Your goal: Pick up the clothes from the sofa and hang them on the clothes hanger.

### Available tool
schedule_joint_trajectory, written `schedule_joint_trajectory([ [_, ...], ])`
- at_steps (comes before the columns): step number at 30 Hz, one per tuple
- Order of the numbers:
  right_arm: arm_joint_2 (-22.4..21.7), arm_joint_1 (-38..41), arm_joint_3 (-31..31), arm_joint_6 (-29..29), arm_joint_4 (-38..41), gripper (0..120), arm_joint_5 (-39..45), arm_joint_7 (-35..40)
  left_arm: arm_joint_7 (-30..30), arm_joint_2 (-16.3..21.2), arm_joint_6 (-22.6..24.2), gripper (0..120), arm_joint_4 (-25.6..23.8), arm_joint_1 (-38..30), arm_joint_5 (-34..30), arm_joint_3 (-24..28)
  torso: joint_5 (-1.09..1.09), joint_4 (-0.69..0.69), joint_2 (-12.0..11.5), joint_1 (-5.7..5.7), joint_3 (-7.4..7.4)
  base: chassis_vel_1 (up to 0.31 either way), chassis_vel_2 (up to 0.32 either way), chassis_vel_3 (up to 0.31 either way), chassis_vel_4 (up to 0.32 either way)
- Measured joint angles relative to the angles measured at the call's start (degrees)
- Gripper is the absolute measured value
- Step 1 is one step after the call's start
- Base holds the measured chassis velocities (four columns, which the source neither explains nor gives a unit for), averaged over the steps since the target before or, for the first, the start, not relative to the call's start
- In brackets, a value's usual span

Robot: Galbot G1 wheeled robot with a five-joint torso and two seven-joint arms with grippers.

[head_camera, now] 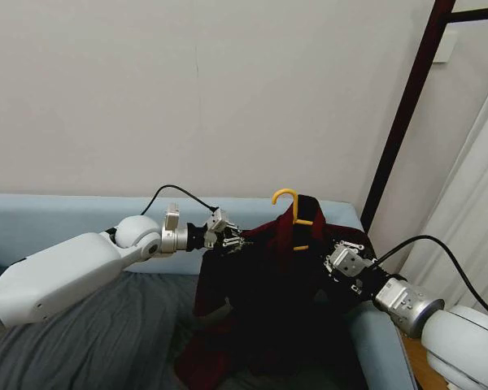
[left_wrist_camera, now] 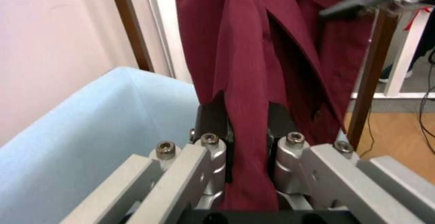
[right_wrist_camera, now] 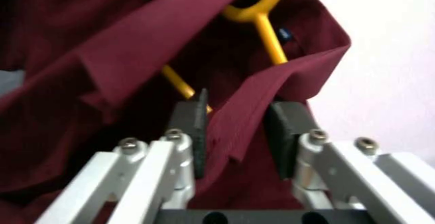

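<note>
White arms, silver wrists — black cables, bolted metal jaws.

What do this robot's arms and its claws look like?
The left arm and right arm are smooth white shells with silver wrists and looping black cables. The left gripper and right gripper are silver metal linkages with bolts and flat black pads.

One hand, the left hand, is holding one red shirt on one yellow hanger by one sofa.
</note>
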Motion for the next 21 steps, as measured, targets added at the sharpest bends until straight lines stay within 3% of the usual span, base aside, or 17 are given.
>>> schedule_joint_trajectory([
  [13,0.14,-1.28,1.38,1.16,4.07,78,7.39,1.58,1.93,3.26,-1.85,7,0.91,1.18,-0.62,-2.34,-0.01,0.02,0.0,0.0,0.0,0.0,0.0,0.0,0.0],
  [18,0.5,-0.57,3.85,6.23,2.98,98,13.83,1.39,4.47,5.23,-2.32,7,0.77,1.16,-1.42,-2.95,0.0,0.0,0.0,0.0,0.0,0.0,0.0,0.0,0.0],
  [21,-0.15,-0.35,4.7,9.79,1.47,100,16.62,0.54,5.73,5.82,-2.38,7,0.63,0.8,-1.53,-3.05,-0.01,0.01,0.0,0.0,0.0,0.0,0.0,0.0,0.0],
])
